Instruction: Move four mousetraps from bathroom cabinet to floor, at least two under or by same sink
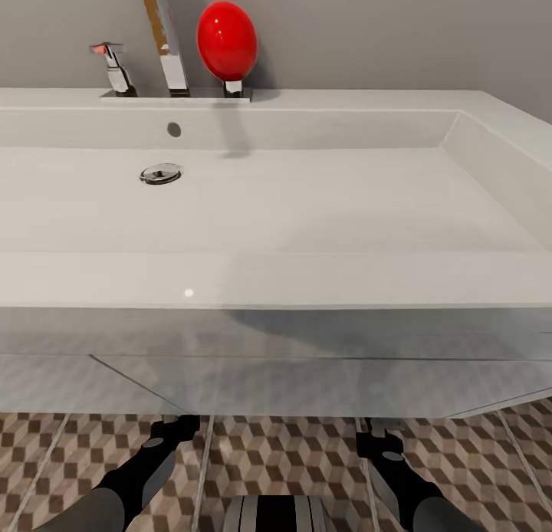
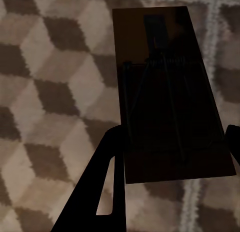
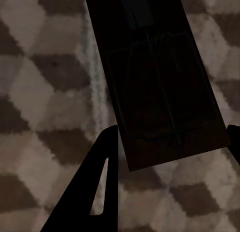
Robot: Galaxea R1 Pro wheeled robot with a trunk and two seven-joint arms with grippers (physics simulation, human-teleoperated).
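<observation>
In the left wrist view a dark-brown mousetrap (image 2: 165, 66) with a wire spring lies flat between my fingers, close over the cube-pattern floor (image 2: 45, 91). My left gripper (image 2: 172, 142) is shut on its near end. The right wrist view shows a second mousetrap (image 3: 150, 51) gripped the same way, my right gripper (image 3: 170, 137) shut on it above the tiles (image 3: 45, 91). I cannot tell whether either trap touches the floor. In the head view my left arm (image 1: 146, 471) and right arm (image 1: 406, 478) reach low under the front of the white sink (image 1: 307, 279), fingertips hidden by the vanity (image 1: 268, 379).
The long trough basin spans the whole head view, with a chrome tap (image 1: 172, 57), a drain (image 1: 160, 173) and a red egg-shaped object (image 1: 227, 40) at its back edge against the grey wall. Patterned floor (image 1: 291, 455) shows below the vanity, between my arms.
</observation>
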